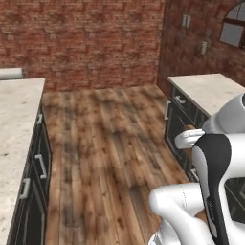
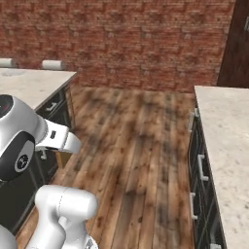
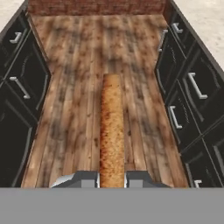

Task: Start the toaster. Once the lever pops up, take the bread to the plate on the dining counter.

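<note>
In the hand view, dark cabinet fronts with silver handles (image 3: 19, 87) are seen on the left. At the centre, the bread (image 3: 112, 127) is seen edge-on, clamped between the two fingers of the tool (image 3: 112, 178) and held in the air above the wooden floor (image 3: 70, 109) of the aisle. A second run of dark cabinets (image 3: 188, 96) is seen on the right, under a beige tabletop (image 3: 205, 17).

Kitchen aisle, wood floor (image 2: 141, 146).
Brick wall (image 2: 126, 44) at top; beige counters (image 2: 228, 131) w/ dark drawers (image 2: 202, 185) left & right; white arm (image 2: 29, 141) lower left.
</note>
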Robot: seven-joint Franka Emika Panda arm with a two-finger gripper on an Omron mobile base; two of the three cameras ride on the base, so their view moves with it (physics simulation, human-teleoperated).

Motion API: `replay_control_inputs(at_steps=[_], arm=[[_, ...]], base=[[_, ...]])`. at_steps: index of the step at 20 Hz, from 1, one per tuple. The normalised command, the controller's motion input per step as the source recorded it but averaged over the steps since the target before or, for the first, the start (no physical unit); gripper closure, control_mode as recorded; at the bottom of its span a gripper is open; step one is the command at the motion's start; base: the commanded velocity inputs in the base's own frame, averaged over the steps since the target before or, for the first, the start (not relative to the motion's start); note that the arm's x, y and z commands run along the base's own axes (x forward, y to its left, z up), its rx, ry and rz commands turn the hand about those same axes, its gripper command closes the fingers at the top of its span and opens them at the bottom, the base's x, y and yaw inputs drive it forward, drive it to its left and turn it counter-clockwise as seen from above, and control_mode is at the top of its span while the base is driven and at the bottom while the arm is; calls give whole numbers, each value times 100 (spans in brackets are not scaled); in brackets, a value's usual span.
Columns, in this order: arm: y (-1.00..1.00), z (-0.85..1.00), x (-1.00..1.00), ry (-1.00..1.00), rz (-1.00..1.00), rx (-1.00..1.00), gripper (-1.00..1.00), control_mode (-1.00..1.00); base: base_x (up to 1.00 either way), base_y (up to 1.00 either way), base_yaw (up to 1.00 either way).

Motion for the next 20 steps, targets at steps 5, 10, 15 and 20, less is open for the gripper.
replay_control_inputs(at_steps=[5, 10, 15, 20], arm=[[0, 0, 0, 0, 0, 0, 100, 100], [0, 0, 0, 0, 0, 0, 100, 100], [0, 0, 0, 0, 0, 0, 100, 100], [0, 0, 0, 0, 0, 0, 100, 100]], base=[[100, -23, 3], [100, -20, 6], [100, -44, 9], [100, -55, 13]])
